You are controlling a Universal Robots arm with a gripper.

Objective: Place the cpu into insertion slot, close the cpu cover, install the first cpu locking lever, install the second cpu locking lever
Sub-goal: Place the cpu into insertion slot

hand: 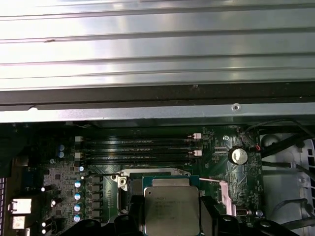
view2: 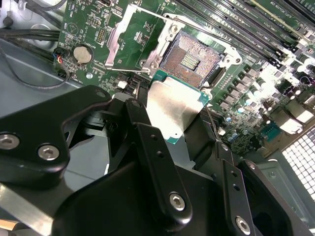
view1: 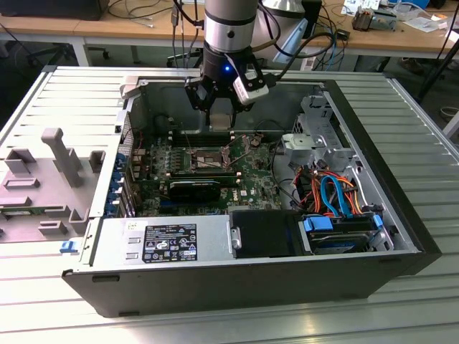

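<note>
My gripper point(view1: 222, 120) hangs over the green circuit board inside the open computer case, shut on the cpu point(view2: 174, 108). The cpu is a flat chip with a dull silver top and a green edge, and it sits between the two black fingers point(view2: 144, 125) in both wrist views point(hand: 171, 209). It hovers a little above the board, beside the insertion slot point(view2: 193, 56), whose dark contact field lies bare. The cpu cover point(view2: 129, 35), a silvery frame, stands swung open on the slot's right side in the first wrist view. In the exterior view the slot point(view1: 208, 159) lies just below the gripper.
Long memory slots point(hand: 140, 150) and a coin battery point(hand: 238, 156) flank the socket. A black rectangular block point(view1: 195, 190), the power supply point(view1: 165, 242), blue drive bays point(view1: 337, 233) and orange and blue cables point(view1: 330, 190) fill the case. Case walls point(view1: 373, 143) ring the board.
</note>
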